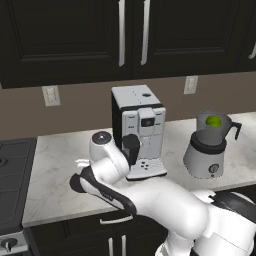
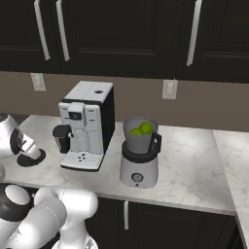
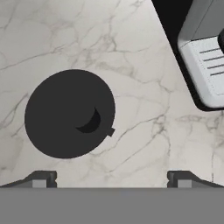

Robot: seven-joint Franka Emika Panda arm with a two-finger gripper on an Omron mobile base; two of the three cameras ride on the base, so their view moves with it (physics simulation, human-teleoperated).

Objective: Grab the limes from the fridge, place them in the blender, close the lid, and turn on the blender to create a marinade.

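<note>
The blender (image 1: 205, 152) (image 2: 139, 163) stands on the marble counter, right of the coffee machine, with its jar top uncovered. Limes (image 1: 213, 121) (image 2: 145, 128) lie inside the dark jar. The black round lid (image 3: 70, 113) (image 2: 32, 158) lies flat on the counter left of the coffee machine. My gripper (image 3: 111, 179) hangs just above the counter, pointing straight down, open, nothing between its fingertips (image 3: 41, 178). In the hand view the lid sits left of the gripper's centre line, beyond the tips. The fridge is out of view.
A boxy white coffee machine (image 1: 138, 130) (image 2: 86, 124) stands close to the lid, and its drip tray (image 3: 205, 65) shows in the hand view. A stove top (image 1: 11, 170) borders the counter on the left. Dark wall cabinets (image 1: 125, 35) hang overhead.
</note>
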